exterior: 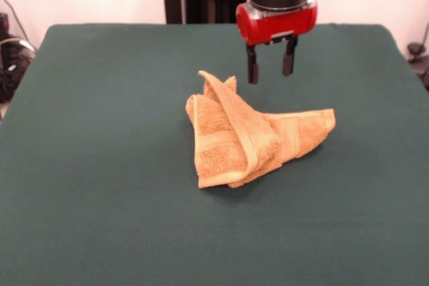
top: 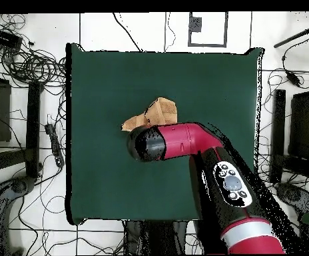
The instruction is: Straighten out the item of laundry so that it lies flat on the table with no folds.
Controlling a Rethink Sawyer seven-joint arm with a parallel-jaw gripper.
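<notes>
The item of laundry (exterior: 248, 135), an orange-tan terry towel, lies crumpled near the middle of the green table (exterior: 100, 165). One folded flap rises in a ridge across it, and a corner stretches out to the right. My gripper (exterior: 270, 67) hangs open in the air just behind the towel's upper edge, holding nothing. In the overhead view the towel (top: 154, 112) peeks out from under the red arm, which covers part of it and hides the gripper.
Bare green table (top: 97, 173) surrounds the towel on all sides. Cables and equipment lie on the floor (top: 24, 67) beyond the table edges. The arm's red and black links (top: 210, 160) reach over the table's lower right part.
</notes>
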